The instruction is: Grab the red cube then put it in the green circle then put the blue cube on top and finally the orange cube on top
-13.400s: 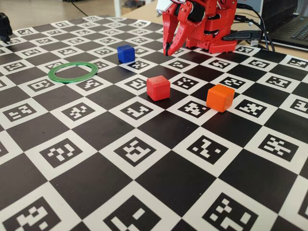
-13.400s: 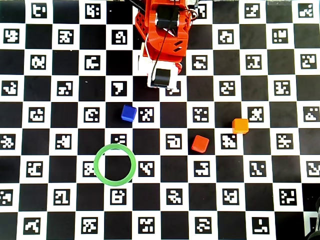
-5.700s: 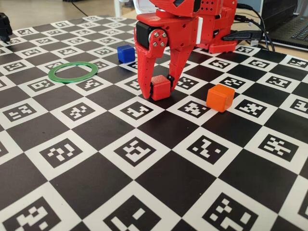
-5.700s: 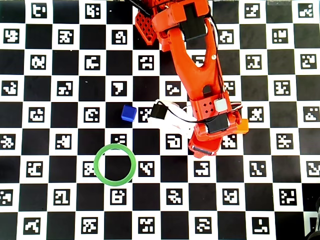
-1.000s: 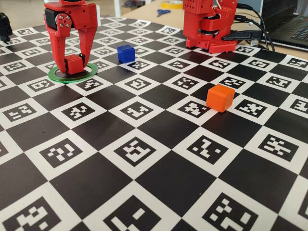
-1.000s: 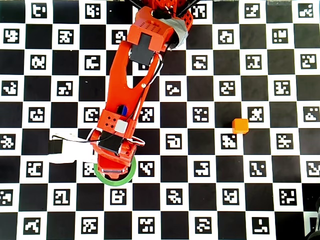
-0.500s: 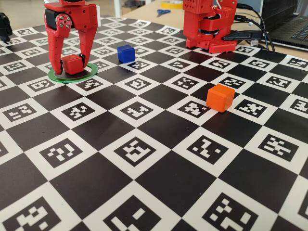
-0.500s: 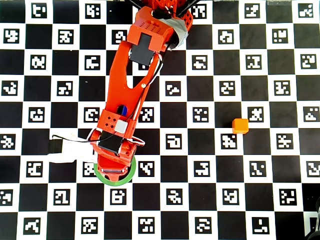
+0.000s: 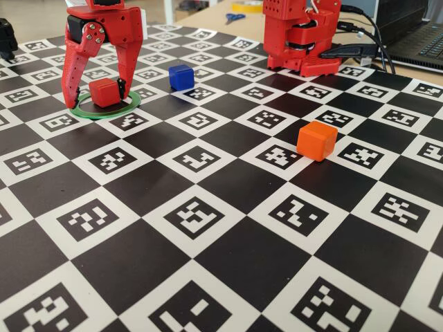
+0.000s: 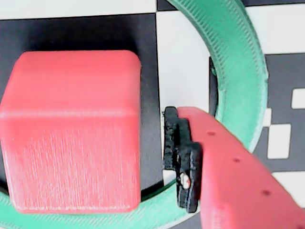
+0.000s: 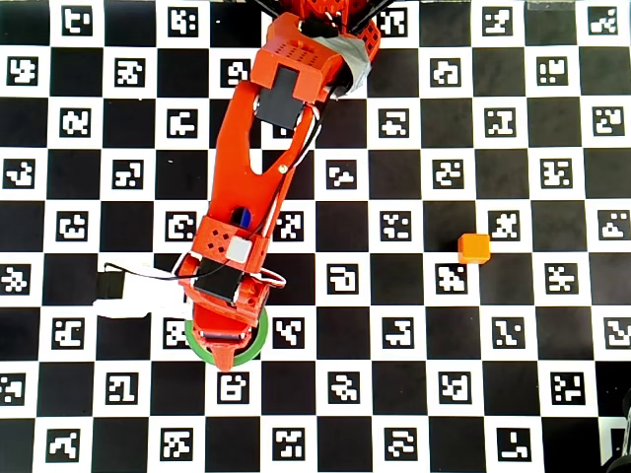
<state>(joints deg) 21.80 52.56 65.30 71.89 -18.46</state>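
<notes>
Wrist view shows the red tool (image 9: pixel 95 100) spread wide around the matte red plastic cube (image 10: pixel 71 131), resting inside the thin green ring (image 10: pixel 238 62); lift straight up so neither finger drags it.

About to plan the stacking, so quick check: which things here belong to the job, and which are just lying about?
Job:
red cube, inside the green circle, between the open gripper fingers
blue cube, on the board
orange cube, on the board

Lying about:
scissors
laptop

red cube (image 9: pixel 104 92), green circle (image 9: pixel 107 106), blue cube (image 9: pixel 181 77), orange cube (image 9: pixel 317 140), b/w checkered mat w/ markers (image 9: pixel 208 214)
</notes>
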